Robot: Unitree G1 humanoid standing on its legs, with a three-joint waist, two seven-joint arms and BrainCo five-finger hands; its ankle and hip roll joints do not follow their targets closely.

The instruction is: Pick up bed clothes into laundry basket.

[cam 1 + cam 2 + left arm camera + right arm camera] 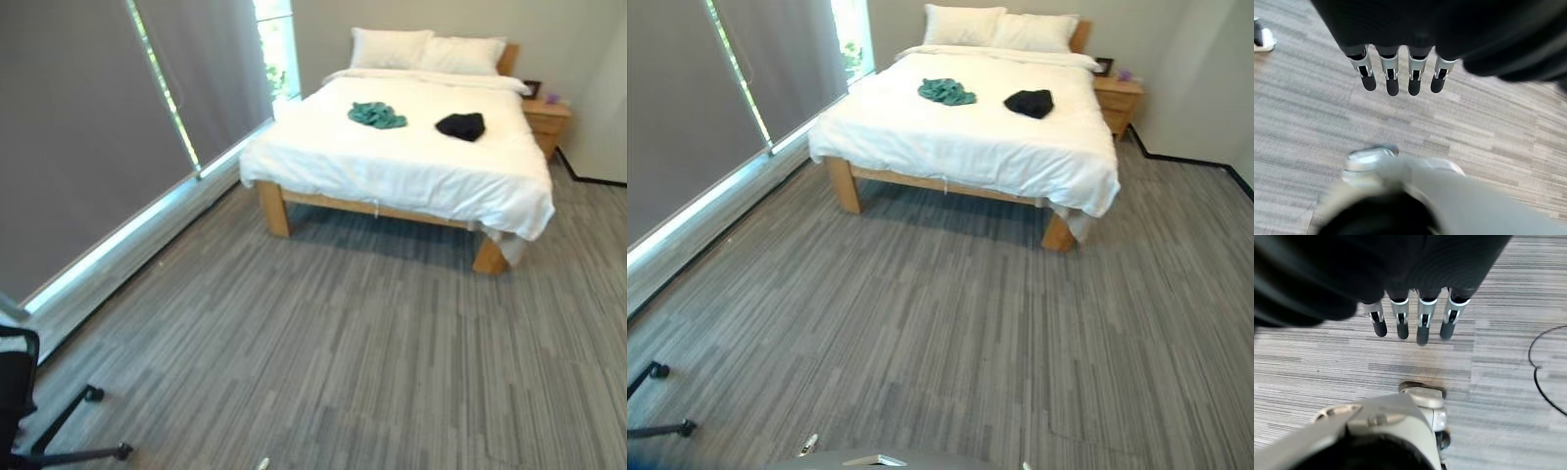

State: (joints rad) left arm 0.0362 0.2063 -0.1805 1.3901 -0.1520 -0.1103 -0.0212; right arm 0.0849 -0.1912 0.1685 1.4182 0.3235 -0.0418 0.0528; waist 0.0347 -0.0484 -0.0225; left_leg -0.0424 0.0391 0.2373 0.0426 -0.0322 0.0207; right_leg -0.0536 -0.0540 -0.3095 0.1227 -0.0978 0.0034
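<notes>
The left hand (1396,73) hangs over bare grey carpet (372,333), fingers straight and relaxed, holding nothing. The right hand (1415,318) hangs the same way over the carpet, fingers straight, empty.

The clothes lie well apart from both hands, far ahead across the open carpet, on top of the bed (411,157). A green garment (377,115) sits crumpled near the middle of the white cover, on the left-hand side. A black garment (461,125) lies bunched near it, on the right-hand side; the two do not touch. Two white pillows (426,51) stand at the head of the bed, beyond both garments.

Past the bed's far right corner stands a wooden nightstand (545,119) with small objects on it, too small to tell. Along the left runs a window with grey blinds (88,127) pulled down. A black chair (29,411) stands at the near left, closest to the left hand. Between the hands and the bed lies carpet alone.
</notes>
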